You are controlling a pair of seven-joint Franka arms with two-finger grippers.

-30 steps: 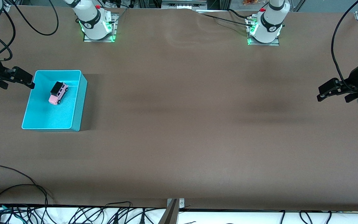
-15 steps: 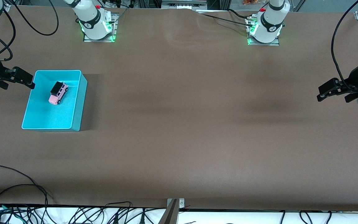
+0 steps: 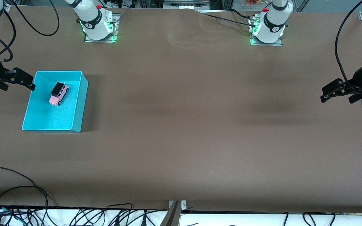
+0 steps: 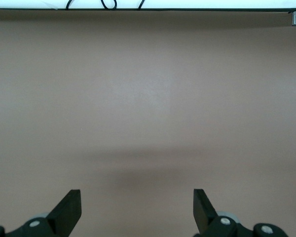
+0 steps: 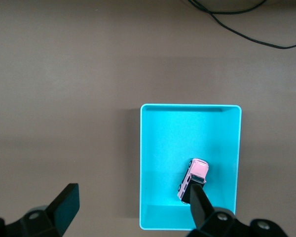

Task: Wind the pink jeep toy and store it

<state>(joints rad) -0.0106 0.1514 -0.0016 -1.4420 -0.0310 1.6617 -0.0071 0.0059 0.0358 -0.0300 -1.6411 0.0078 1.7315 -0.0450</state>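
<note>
The pink jeep toy (image 3: 58, 93) sits in the turquoise bin (image 3: 79, 103), its rear partly hidden in the right wrist view by the empty, spread right gripper (image 5: 133, 207). The left gripper (image 4: 137, 210) waits spread over bare table (image 3: 200, 125).

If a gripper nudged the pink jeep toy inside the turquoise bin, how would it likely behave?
The pink jeep toy stands on its wheels, so a push along its length would probably roll it. It looks tiny and rigid, likely light. The turquoise bin has walls that should stop it. Both the right gripper and left gripper are open, apart from it.
</note>
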